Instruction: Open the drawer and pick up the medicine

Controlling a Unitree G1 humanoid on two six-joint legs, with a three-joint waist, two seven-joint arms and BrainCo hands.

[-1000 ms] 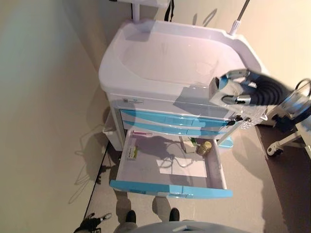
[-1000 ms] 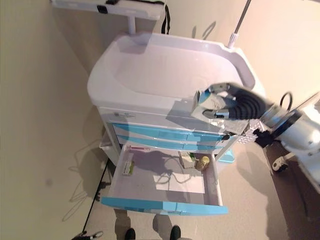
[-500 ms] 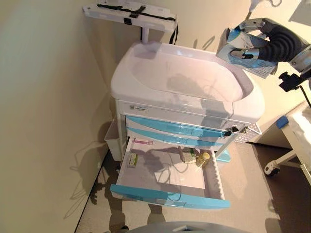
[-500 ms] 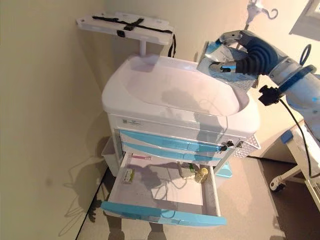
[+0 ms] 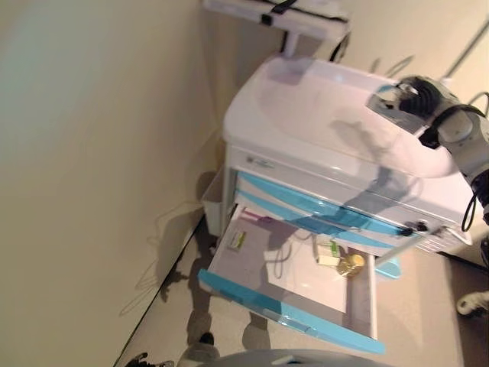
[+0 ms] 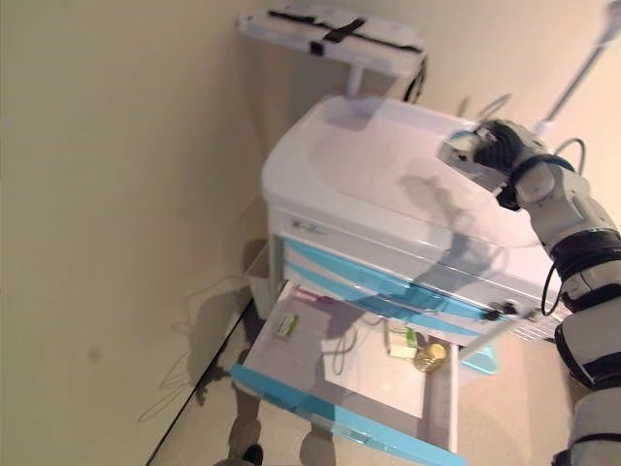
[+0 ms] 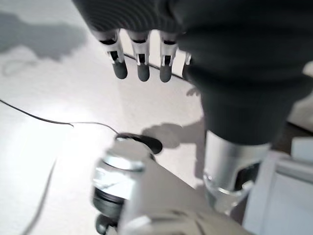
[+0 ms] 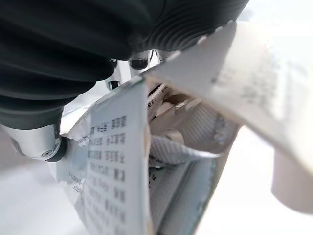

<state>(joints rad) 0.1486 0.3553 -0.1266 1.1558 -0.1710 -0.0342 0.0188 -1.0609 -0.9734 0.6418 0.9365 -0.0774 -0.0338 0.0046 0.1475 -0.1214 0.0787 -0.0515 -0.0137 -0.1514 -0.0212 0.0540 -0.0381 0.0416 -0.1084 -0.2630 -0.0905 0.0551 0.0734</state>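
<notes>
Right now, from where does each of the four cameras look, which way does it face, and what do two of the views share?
Left eye view: on the head, looking down at the cart and its open drawer; the right hand shows.
Right eye view: beside it, same scene, same hand and arm.
Left wrist view: on the left wrist, facing the floor; the left hand shows, fingers straight.
Right wrist view: on the right wrist, very close on the crumpled medicine box that hand clasps.
Both eye views share the small bottle in the drawer.

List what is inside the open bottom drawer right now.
In the open drawer: a small green-labelled box near its left wall, a pink item at the back, a white-green box beside a round yellowish bottle. The back edge is hidden beneath the cart.
</notes>
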